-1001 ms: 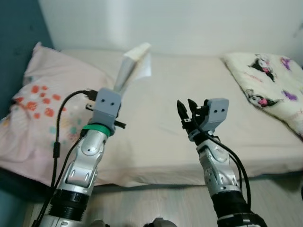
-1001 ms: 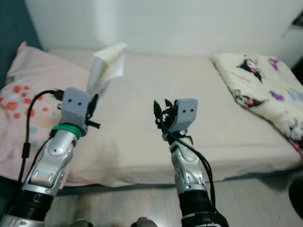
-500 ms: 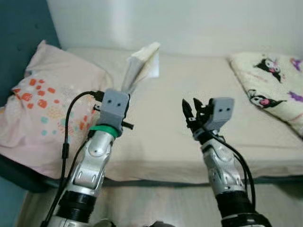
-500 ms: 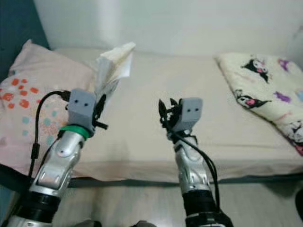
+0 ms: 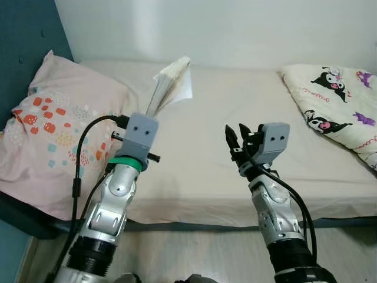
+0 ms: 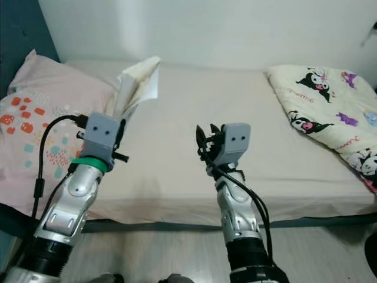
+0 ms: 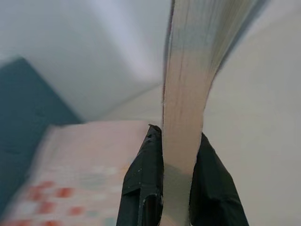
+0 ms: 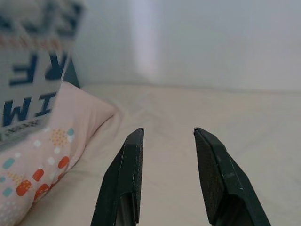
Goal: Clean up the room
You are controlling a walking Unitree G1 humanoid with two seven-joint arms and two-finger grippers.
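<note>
Jaws, left: left gripper (image 7: 178, 143) is clenching a thin book (image 5: 169, 84) by its lower edge, both black fingers (image 7: 146, 179) pressing flat against its two faces; the book is standing tilted above the bed, pages fanning outward at the top.
Jaws, right: right gripper (image 8: 167, 136) is holding nothing, its fingers parted with a clear gap between them, hovering above the bed's front half.
Surface: bed (image 5: 235, 124) with a plain cream sheet is spreading across the scene; both arms are reaching over its near edge from the floor side.
Room: white wall (image 5: 224, 29) is running behind the bed; a dark teal wall (image 5: 23, 41) is standing at the bed's left end; pale wood floor (image 5: 200, 259) is lying below the near edge of the bed.
Pillow: pink pillow (image 5: 53, 118) with red, orange and teal spots is resting on the bed's left end, near the left arm.
Blanket: cream blanket (image 5: 336, 100) printed with black-and-purple cartoon figures is lying bunched on the bed's right end, well apart from the right gripper.
Cables: black cable (image 5: 79, 171) is looping beside the left arm, over the pillow's edge.
</note>
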